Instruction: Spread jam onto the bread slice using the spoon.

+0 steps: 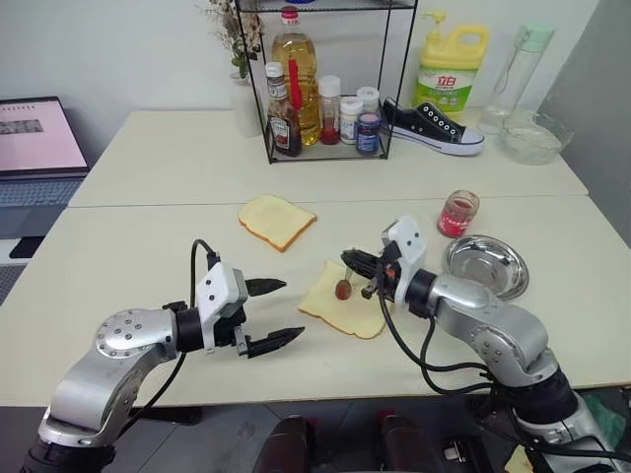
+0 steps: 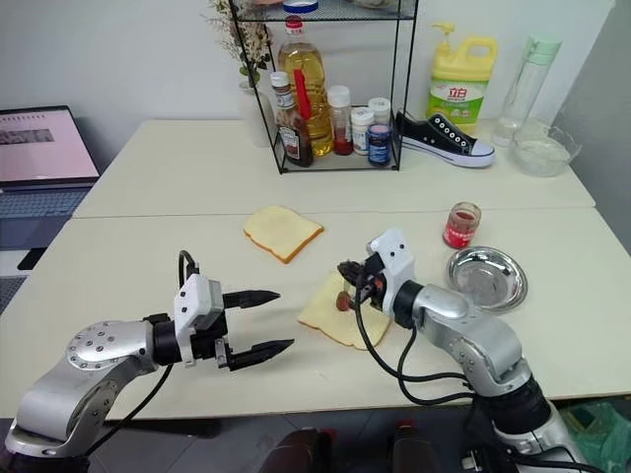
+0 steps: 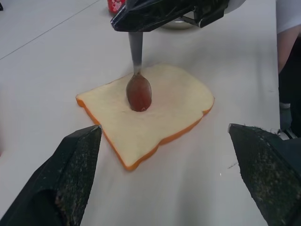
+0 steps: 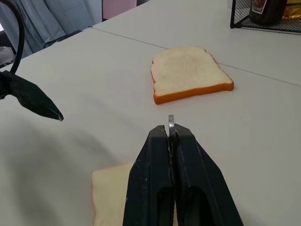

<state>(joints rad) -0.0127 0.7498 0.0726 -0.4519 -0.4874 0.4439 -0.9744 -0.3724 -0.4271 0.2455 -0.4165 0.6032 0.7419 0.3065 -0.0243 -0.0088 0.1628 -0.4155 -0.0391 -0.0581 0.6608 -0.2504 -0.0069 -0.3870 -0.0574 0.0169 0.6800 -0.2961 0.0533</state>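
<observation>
The pale yellow bread slice [image 1: 347, 313] lies flat on the table in front of me. My right gripper [image 1: 359, 263] is shut on the handle of the small metal spoon [image 3: 138, 89], which hangs bowl-down. The bowl carries dark red jam and rests on the middle of the slice. In the right wrist view the handle's end [image 4: 171, 123] pokes out between the closed fingers. My left gripper [image 1: 292, 309] is open and holds nothing, just left of the slice and pointing at it. The jam jar [image 1: 458, 213] stands to the right, behind the steel dish.
A smaller slice with a browner crust [image 1: 277, 221] lies behind the bread. A round steel dish [image 1: 485, 264] sits at the right. A wire rack of bottles [image 1: 325, 108], a shoe [image 1: 434, 126] and a detergent bottle [image 1: 451, 71] stand at the back. A laptop [image 1: 35, 148] is at far left.
</observation>
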